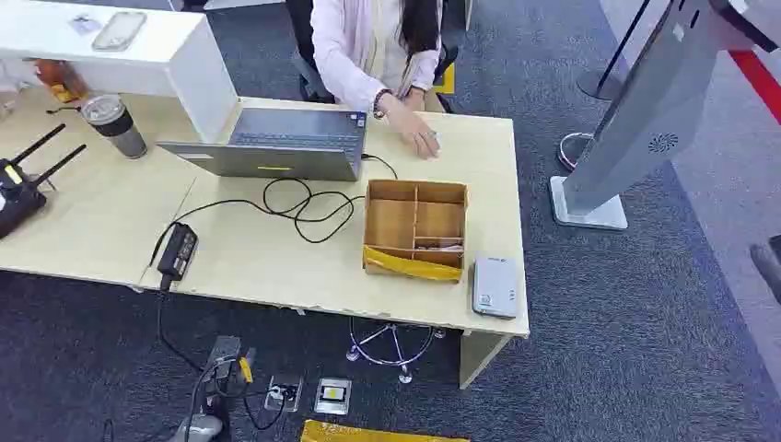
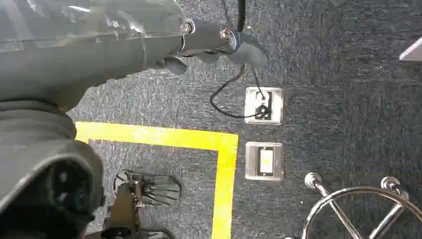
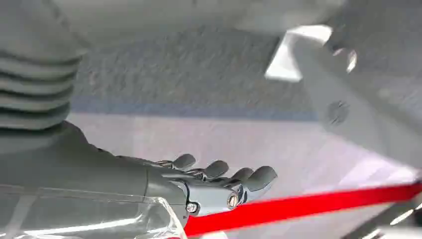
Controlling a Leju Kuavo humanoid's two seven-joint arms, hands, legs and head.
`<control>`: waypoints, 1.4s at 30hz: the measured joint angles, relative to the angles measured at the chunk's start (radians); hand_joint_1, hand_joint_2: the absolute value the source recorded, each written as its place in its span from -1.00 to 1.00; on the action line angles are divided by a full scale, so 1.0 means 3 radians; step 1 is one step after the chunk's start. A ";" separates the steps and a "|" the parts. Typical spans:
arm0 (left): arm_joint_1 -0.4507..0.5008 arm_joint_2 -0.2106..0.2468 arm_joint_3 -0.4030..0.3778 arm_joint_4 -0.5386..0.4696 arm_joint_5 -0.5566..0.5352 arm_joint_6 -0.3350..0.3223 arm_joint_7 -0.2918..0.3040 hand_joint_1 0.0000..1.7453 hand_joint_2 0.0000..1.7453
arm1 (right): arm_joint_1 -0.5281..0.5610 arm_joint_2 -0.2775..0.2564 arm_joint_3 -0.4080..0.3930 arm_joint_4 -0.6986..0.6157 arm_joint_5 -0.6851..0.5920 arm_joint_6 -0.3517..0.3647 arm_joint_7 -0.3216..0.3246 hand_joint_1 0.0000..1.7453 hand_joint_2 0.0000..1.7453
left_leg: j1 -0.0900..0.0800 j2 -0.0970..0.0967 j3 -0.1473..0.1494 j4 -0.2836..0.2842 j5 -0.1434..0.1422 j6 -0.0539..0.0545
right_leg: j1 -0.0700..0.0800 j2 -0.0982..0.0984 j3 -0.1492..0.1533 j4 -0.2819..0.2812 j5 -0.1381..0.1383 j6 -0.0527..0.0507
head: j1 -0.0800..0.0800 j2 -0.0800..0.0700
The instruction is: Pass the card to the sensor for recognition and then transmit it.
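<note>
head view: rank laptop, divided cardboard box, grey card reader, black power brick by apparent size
1. Laptop, largest.
2. Cardboard box, clearly smaller than the laptop.
3. Card reader, then power brick; the reader looks clearly bigger.
</note>
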 joint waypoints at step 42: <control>-0.0108 -0.0034 -0.0167 -0.0009 -0.0031 -0.0010 0.0113 -1.00 -1.00 | -0.0235 0.0914 0.2190 -0.1020 -0.2833 0.0384 0.0522 -1.00 1.00 | 0.0002 -0.0002 0.0001 0.0000 0.0004 0.0000 | 0.0002 -0.0001 -0.0001 0.0000 0.0001 0.0000 | 0.0001 0.0000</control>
